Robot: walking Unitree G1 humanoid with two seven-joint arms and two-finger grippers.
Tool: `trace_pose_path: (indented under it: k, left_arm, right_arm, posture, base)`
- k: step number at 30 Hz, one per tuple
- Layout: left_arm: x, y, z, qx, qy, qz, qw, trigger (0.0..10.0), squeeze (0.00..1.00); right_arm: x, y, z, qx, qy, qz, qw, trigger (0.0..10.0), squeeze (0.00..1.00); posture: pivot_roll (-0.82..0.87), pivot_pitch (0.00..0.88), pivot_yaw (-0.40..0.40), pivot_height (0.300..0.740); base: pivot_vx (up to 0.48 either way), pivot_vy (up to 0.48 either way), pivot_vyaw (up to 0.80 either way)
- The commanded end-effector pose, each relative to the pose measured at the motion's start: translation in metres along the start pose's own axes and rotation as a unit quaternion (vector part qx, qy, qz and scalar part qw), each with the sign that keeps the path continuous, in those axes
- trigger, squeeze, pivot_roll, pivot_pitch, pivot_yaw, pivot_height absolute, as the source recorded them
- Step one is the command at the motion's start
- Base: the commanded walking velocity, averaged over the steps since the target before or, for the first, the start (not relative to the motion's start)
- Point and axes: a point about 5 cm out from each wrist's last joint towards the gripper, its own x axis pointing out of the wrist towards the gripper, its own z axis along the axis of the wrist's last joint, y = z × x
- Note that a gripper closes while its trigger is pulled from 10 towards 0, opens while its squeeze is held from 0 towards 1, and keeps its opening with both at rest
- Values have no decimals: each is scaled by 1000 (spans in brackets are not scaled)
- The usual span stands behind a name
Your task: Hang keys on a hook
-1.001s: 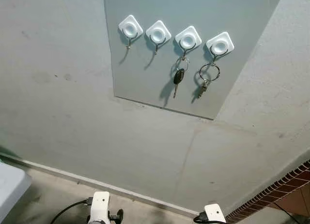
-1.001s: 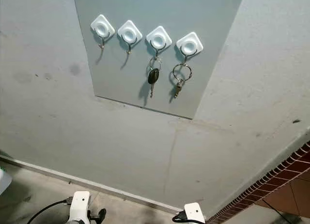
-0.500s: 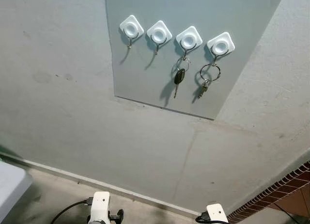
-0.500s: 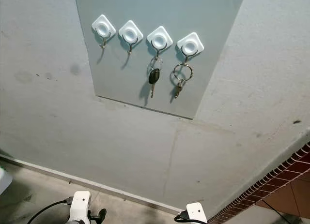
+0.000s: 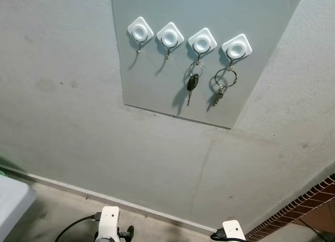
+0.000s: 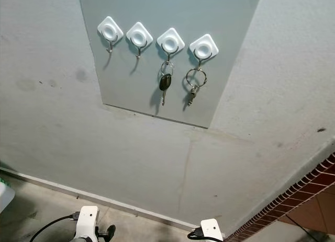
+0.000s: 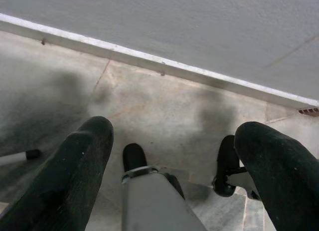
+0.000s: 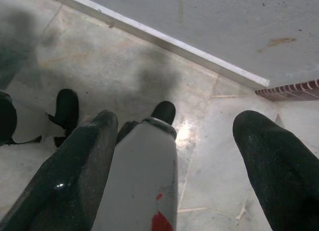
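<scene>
A grey panel (image 5: 157, 85) on the wall carries a row of white hooks. The two left hooks (image 5: 140, 29) (image 5: 170, 34) are bare. A black-headed key (image 5: 193, 82) hangs from the third hook (image 5: 202, 42). A ring with small keys (image 5: 224, 80) hangs from the fourth hook (image 5: 236, 46). Both arms hang low, far below the panel. My left gripper (image 7: 174, 133) is open over the floor with nothing between its fingers. My right gripper (image 8: 175, 118) is open as well and holds nothing.
A pale skirting strip (image 5: 131, 205) runs along the foot of the wall. A brick surface (image 5: 309, 200) meets the wall at the lower right. A white object (image 5: 13, 200) sits at the lower left. My own legs and feet (image 7: 149, 201) show between the fingers.
The head view has shifted very slightly. The keys, hooks and arms stand as before.
</scene>
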Motion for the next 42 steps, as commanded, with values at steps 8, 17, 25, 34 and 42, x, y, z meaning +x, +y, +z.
trace_pose_path:
  k: [8,17,25,34,42]
  left_arm:
    - [0,6,4,31,7,-7,999,10000,0]
    - [1,6,9,44,8,-14,999,10000,0]
    - [1,5,9,40,6,-16,999,10000,0]
    - [1,4,7,28,5,-14,999,10000,0]
    - [1,5,5,19,6,-11,1000,10000,0]
  right_arm:
    - [2,8,-2,36,-4,0,999,10000,0]
    - [1,6,-1,59,-8,-6,998,10000,0]
    - [1,6,-1,69,-10,-7,998,10000,0]
    - [1,6,-1,56,-8,-4,998,10000,0]
    - [1,6,-1,53,-7,-2,999,10000,0]
  posture:
    - [-2,0,9,732]
    - [-31,0,53,732]
    - [-35,0,55,732]
    - [-20,0,31,732]
    - [-16,0,25,732]
  base:
    - [0,0,0]
    - [0,0,0]
    - [0,0,0]
    - [0,0,0]
    - [0,0,0]
